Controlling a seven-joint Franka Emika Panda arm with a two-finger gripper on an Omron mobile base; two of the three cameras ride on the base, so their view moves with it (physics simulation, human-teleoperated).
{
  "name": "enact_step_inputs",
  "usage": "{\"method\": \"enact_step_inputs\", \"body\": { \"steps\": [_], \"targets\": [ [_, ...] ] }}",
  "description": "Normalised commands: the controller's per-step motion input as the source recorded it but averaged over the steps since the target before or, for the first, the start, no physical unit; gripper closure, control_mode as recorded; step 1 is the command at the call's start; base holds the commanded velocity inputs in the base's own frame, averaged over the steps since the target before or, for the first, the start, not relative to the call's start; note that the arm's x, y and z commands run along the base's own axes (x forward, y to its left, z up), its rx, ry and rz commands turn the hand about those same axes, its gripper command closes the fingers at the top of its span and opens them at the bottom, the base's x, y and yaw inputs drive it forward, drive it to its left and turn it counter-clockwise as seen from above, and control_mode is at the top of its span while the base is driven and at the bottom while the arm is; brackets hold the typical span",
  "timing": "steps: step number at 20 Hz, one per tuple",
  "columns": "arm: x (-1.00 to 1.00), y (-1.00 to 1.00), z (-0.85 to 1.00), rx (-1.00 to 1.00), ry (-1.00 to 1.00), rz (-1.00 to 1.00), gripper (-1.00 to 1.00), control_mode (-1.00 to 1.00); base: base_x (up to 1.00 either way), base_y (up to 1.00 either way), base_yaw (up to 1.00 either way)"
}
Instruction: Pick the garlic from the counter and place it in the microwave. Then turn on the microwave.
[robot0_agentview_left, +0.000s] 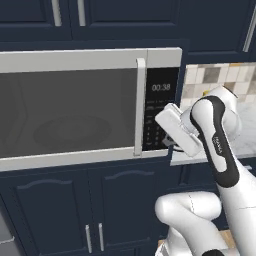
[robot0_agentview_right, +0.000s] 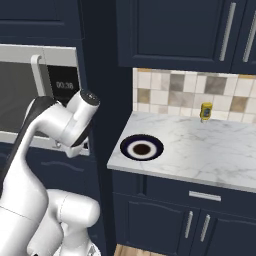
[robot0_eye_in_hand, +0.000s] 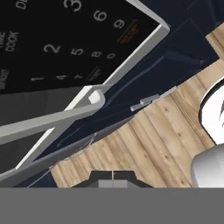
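Gripper (robot0_eye_in_hand: 112, 175) fully closed, nothing in it, right up at the microwave (robot0_agentview_left: 75, 107) keypad (robot0_agentview_left: 155, 125), center-right of the left base frame. Microwave door shut; can't make out the garlic. Counter (robot0_agentview_right: 200, 150) at right carries a dark blue plate (robot0_agentview_right: 142, 147) and a yellow bottle (robot0_agentview_right: 205, 111).

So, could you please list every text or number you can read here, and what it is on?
"00:38": clock on the microwave.
"1 4 7", "2 5 8 0", "3 6 9", "COOK": keypad.
Most other keypad labels: cut off or blurred.
Print on the arm: too small.
Yellow bottle label: unreadable.
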Motion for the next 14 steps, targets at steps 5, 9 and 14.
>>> {"method": "enact_step_inputs", "body": {
  "steps": [5,9,14],
  "targets": [
    [0.00,0.00,-0.25,-0.01,-0.03,0.00,1.00,-1.00,0.00,0.00,0.00],
    [0.01,0.00,-0.08,0.00,-0.09,0.00,1.00,-1.00,0.00,0.00,0.00],
    [0.03,0.03,-0.13,0.00,-0.07,0.00,1.00,-1.00,0.00,0.00,0.00]
  ]
}}
